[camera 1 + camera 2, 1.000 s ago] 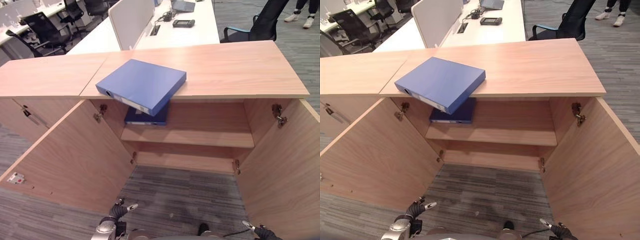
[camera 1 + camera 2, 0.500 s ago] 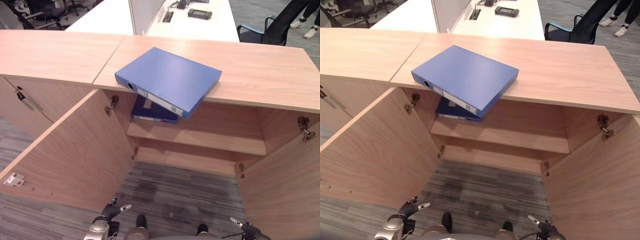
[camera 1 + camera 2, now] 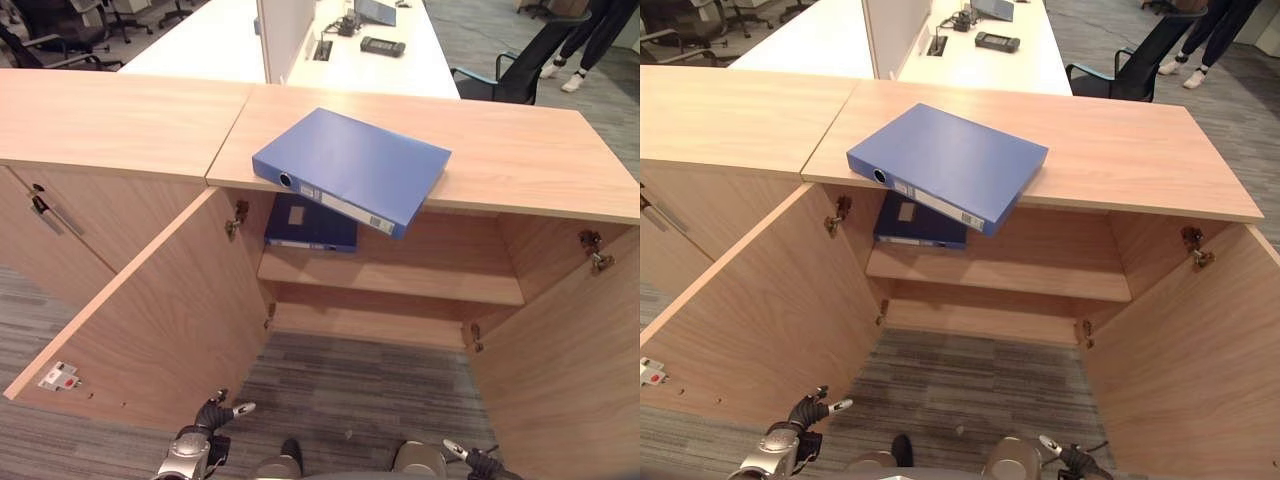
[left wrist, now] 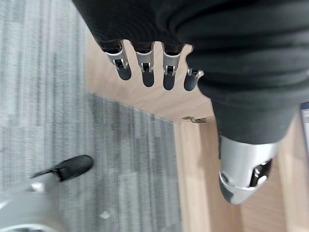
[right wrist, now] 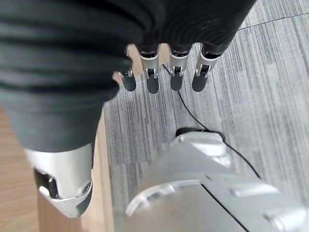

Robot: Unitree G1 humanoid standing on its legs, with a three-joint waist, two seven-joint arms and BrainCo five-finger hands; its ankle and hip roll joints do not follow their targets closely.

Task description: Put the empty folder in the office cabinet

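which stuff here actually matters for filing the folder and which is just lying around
For the job:
- blue folder overhanging the cabinet top
- open office cabinet, both doors swung out
- left robot hand and right robot hand, both low and open

Just about:
- second blue folder on the shelf
- white desk
- office chair

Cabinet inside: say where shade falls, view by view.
Left eye view: the cabinet top shades the shelf, so the second folder there looks darker than the folder lit on top. Right eye view: same shade; the left door is evenly lit.
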